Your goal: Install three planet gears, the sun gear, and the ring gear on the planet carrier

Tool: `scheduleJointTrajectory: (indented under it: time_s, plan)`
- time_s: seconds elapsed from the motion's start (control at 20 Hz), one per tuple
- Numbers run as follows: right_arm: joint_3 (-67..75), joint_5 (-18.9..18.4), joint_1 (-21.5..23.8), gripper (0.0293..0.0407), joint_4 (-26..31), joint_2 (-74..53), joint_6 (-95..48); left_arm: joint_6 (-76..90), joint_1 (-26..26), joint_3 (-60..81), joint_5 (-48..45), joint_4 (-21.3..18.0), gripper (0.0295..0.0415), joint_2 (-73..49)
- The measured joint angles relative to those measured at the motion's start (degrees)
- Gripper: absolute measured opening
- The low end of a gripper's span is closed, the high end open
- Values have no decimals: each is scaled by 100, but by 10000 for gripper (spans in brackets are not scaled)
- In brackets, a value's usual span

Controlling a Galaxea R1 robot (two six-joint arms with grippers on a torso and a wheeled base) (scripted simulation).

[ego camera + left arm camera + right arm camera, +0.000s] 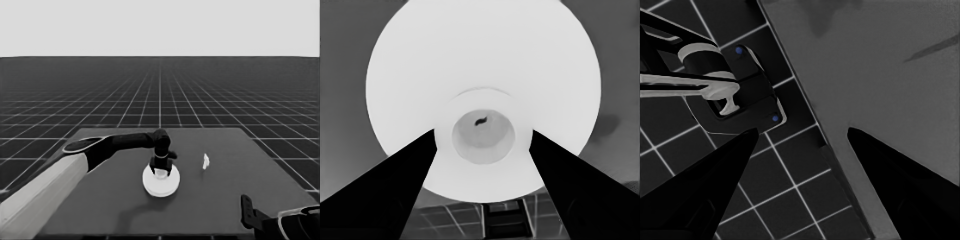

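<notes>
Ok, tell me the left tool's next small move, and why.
Probably lift the left tool straight up. Its fingers stand apart beside the hub of the larger round part, which lies flat mid-table with no gears showing. The right tool waits at the near right corner.

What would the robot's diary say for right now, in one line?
left end effector: at middle of larger round part, fingers apart | right end effector: parked, table's near right corner | thin white piece: untouched

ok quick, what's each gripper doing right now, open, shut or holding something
Left gripper: over the big white round part at mid-table, fingers spread beside its raised centre hub, open, holding nothing.
Right gripper: parked at the table's near right corner, open, empty.
</notes>
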Motion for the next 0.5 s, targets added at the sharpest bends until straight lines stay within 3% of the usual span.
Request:
scheduleJointTrajectory:
  time_s: [0.5]
  plan:
    - [0,0,0,385,0,0,0,500,5,-1,-1,0,348,-1]
